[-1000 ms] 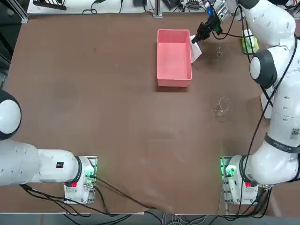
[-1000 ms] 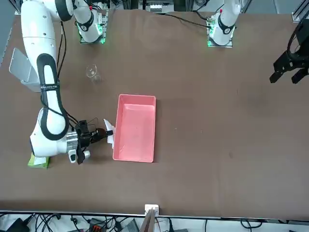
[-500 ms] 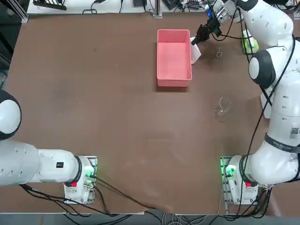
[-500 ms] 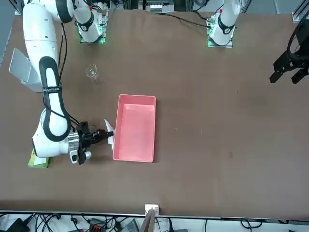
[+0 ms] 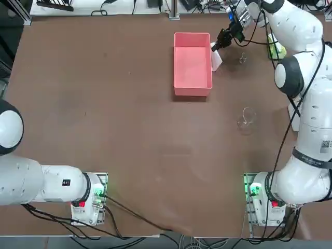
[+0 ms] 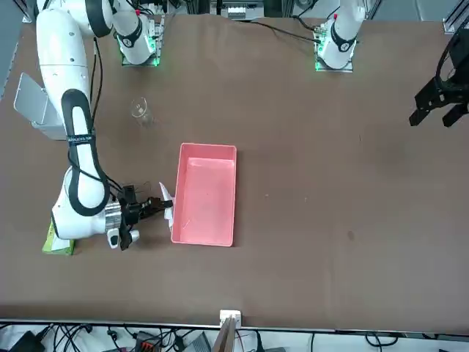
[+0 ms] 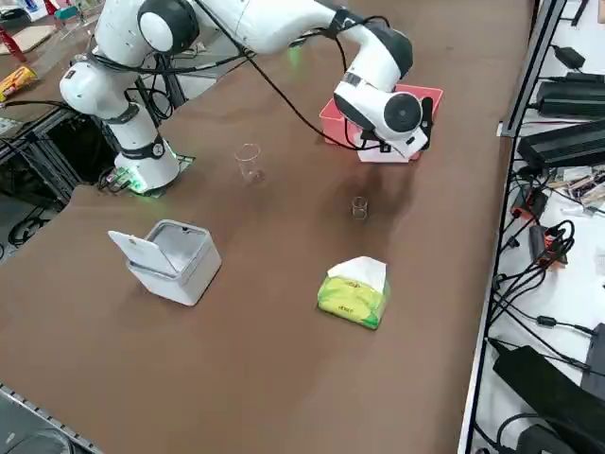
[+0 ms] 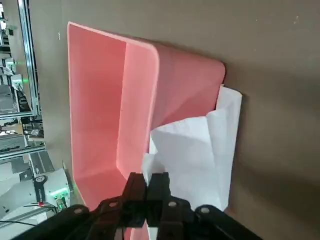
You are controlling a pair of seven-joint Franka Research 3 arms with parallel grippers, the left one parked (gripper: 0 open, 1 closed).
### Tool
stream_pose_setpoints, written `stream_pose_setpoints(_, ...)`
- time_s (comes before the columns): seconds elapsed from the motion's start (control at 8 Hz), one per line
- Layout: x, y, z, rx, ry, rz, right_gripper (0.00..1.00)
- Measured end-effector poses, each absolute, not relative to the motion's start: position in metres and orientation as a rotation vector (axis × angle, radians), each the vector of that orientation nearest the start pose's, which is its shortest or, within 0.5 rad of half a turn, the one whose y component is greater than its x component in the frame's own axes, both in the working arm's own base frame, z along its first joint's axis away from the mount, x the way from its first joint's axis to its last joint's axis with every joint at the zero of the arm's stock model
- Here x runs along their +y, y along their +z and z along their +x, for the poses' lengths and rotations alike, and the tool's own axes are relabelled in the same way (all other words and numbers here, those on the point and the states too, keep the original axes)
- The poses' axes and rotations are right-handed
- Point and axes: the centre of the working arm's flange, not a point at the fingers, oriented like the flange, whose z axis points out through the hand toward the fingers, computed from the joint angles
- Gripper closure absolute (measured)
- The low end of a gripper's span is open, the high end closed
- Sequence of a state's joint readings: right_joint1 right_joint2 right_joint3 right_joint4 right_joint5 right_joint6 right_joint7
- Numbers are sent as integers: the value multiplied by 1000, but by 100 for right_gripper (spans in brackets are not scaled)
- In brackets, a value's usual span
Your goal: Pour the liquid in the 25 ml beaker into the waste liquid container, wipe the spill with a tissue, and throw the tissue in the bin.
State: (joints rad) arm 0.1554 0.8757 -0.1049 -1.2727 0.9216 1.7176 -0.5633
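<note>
- Pink tray (image 5: 192,62): open rectangular bin at the far side of the table (image 5: 104,104), nothing visible inside it in the top or front view.
- White lidded container (image 7: 173,260): sits near the right arm's base side, lid tilted open; contents cannot be made out.
- Yellow-green tissue pack (image 7: 353,292): lies on the table near the white container, a white sheet sticking out of its top.
- Larger glass beaker (image 5: 246,118): upright on the table between the right arm's base and the tray; looks clear, contents not discernible.
- Tissue (image 8: 200,150): white, crumpled, hanging against the outer wall of the pink tray at its right-hand long side, not inside it.
- 25 ml beaker (image 5: 242,58): upright on the table, just beside the gripper, apart from the tray; contents not discernible.
- Right gripper (image 8: 146,181): just outside the tray's far right corner, fingers pinched together on an edge of the tissue.
</note>
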Motion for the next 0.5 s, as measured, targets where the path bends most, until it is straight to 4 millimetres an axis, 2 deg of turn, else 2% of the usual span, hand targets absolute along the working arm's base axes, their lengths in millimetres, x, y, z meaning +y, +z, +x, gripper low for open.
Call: stream_pose_setpoints(0.5, 131, 214, 709, -327, 224, -2262, 97)
